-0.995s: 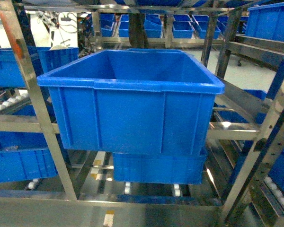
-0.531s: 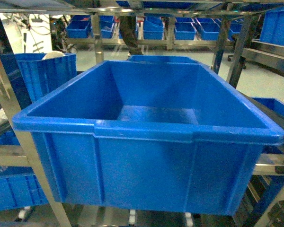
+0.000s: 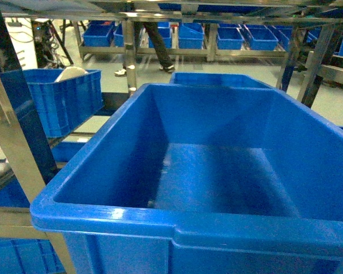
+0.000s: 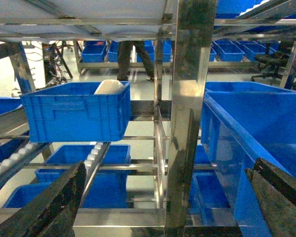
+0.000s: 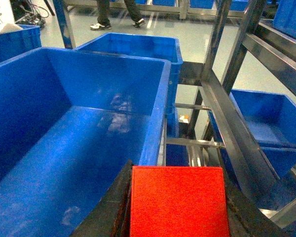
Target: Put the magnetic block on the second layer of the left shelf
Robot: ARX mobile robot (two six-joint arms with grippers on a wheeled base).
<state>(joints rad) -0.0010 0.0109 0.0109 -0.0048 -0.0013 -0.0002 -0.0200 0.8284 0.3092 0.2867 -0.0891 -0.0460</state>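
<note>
The bright red magnetic block (image 5: pixel 176 201) fills the bottom of the right wrist view, pinched between the two dark fingers of my right gripper (image 5: pixel 176 207), which is shut on it. It hangs above the right rim of the large deep blue tub (image 5: pixel 64 138) on the left shelf second layer. The head view looks down into this tub (image 3: pixel 217 177), which is bare inside; neither gripper shows there. My left gripper (image 4: pixel 163 207) is open, with nothing between its fingers, facing a steel rack post (image 4: pixel 187 113) left of the tub.
A smaller blue crate (image 4: pixel 76 111) with a white object inside sits on the left rack. More blue tubs (image 5: pixel 266 123) lie on lower tiers. Steel rails (image 5: pixel 227 113) run right of the tub. A person's legs (image 3: pixel 157 43) stand in the far aisle.
The head view has come closer and higher: the tub, seen from the side a second ago, now fills the frame and shows its bare floor.
</note>
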